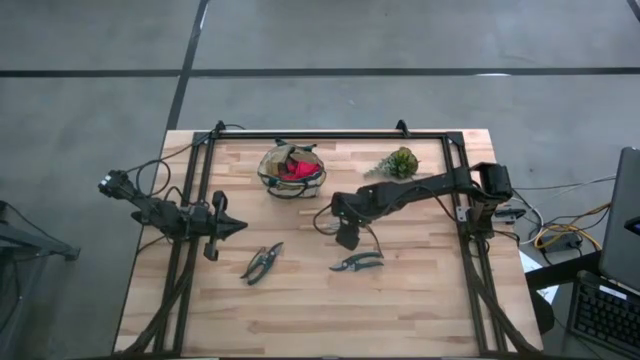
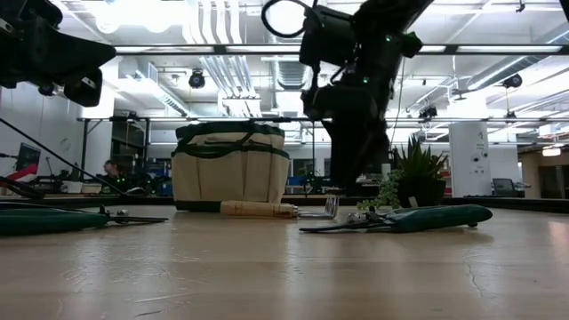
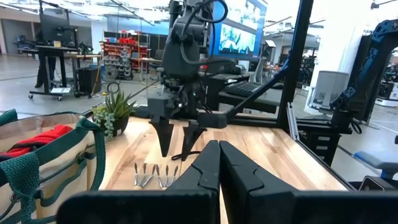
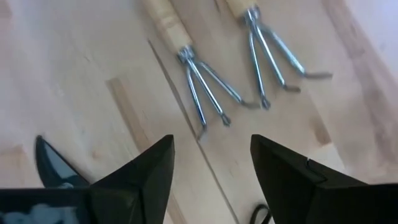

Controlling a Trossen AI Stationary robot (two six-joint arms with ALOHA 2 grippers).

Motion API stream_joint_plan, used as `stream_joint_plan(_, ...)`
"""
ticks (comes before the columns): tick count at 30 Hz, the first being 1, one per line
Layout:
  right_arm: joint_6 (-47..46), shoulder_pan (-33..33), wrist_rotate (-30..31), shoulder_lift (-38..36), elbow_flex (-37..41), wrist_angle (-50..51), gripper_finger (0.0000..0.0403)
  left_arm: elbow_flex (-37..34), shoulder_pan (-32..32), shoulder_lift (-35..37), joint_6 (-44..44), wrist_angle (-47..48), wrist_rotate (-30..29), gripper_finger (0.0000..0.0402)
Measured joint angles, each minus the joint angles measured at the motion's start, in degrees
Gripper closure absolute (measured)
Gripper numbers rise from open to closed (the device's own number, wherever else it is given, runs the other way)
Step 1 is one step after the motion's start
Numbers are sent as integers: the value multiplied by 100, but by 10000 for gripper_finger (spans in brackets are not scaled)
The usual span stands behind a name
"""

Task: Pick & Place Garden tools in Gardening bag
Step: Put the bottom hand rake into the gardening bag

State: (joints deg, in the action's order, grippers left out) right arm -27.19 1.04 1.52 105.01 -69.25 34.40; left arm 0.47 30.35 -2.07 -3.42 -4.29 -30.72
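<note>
The tan gardening bag point(image 1: 290, 170) stands at the far middle of the table with a red piece point(image 1: 296, 168) inside it. Two wooden-handled rakes point(image 4: 200, 84) point(image 4: 271, 48) lie side by side on the table. My right gripper point(image 1: 348, 236) is open and hovers just above them, its fingers pointing down near the tines and touching nothing. Two pruning shears lie flat nearer the front, one at the left point(image 1: 262, 262) and one at the right point(image 1: 357, 263). My left gripper point(image 1: 236, 227) is shut and empty, left of the bag.
A small green plant point(image 1: 398, 162) stands right of the bag, behind my right arm. The black frame rails point(image 1: 330, 136) run along the table's far, left and right sides. Bare wood lies along the front edge point(image 1: 320, 320).
</note>
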Motion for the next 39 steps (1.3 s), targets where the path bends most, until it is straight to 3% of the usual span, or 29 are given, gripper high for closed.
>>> stream_joint_plan(9,-264,35,-289,0,406,-788,208,-1,0,-1,-1,1,0,396)
stream_joint_plan(22,-523,107,-302,9,679,-1108,218,0,0,-1,0,2,0,396)
stream_joint_plan(39,-441,181,-291,9,747,-1261,287,0,0,-1,-1,2,2,396)
